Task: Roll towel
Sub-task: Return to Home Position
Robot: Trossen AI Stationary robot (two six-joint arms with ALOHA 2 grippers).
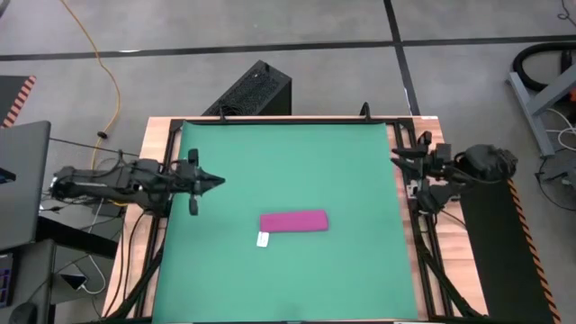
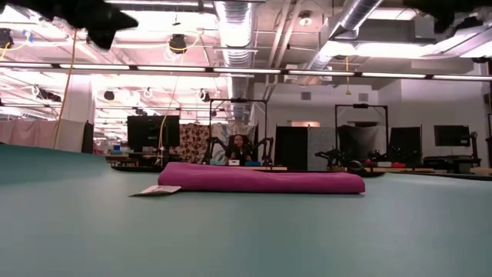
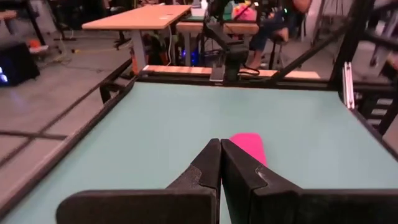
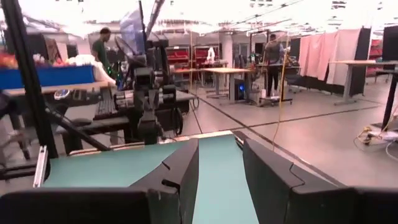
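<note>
The towel (image 1: 293,221) is a magenta-pink cloth that lies rolled into a low, long bundle on the middle of the green mat (image 1: 288,153), its length running left to right. Its white tag (image 1: 263,239) lies flat on the mat at the roll's near left end. The low view shows the towel roll (image 2: 261,178) resting along its whole length. My left gripper (image 1: 219,181) is shut and stands above the mat's left edge, pointing toward the towel (image 3: 249,144), well clear of it. My right gripper (image 1: 396,155) is open beyond the mat's right edge, with nothing between its fingers (image 4: 186,162).
A black metal frame (image 1: 409,225) borders the mat on its left, far and right sides. A black ribbed box (image 1: 252,90) stands on the floor behind the far edge. A laptop (image 1: 22,180) sits to the left of the table. Bare mat surrounds the towel.
</note>
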